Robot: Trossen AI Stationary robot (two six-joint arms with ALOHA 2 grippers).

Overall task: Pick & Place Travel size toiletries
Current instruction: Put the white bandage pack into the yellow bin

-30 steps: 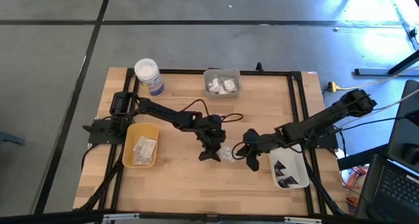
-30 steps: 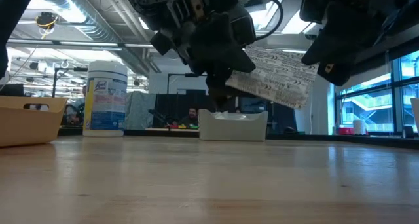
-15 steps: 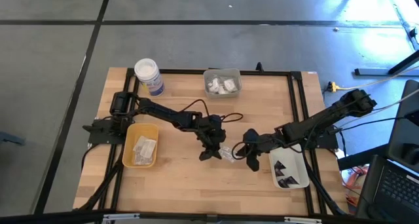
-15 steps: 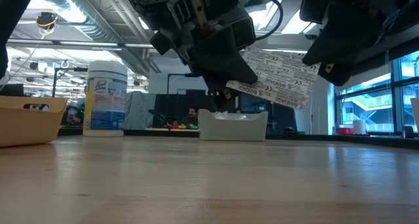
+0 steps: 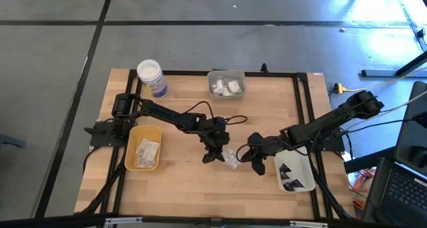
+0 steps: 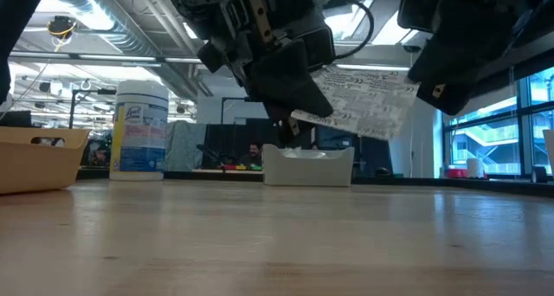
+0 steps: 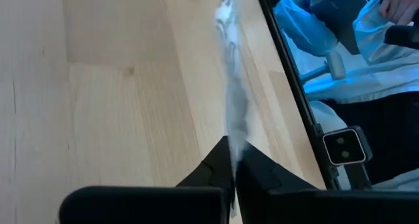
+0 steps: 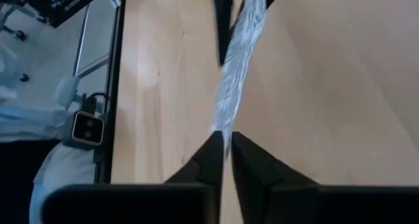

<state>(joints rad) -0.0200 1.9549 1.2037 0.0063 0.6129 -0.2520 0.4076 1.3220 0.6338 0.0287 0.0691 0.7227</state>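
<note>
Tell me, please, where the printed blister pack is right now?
The blister pack hangs above mid-table between the left gripper and right gripper, both pinching it, in front of the clear tray.

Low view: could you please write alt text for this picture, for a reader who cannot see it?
Two dark robot grippers hold a flat printed packet in the air above a wooden table, the left gripper at one end and the right gripper at the other. Behind stand a white jar, a yellow tray and a clear tray.
</note>
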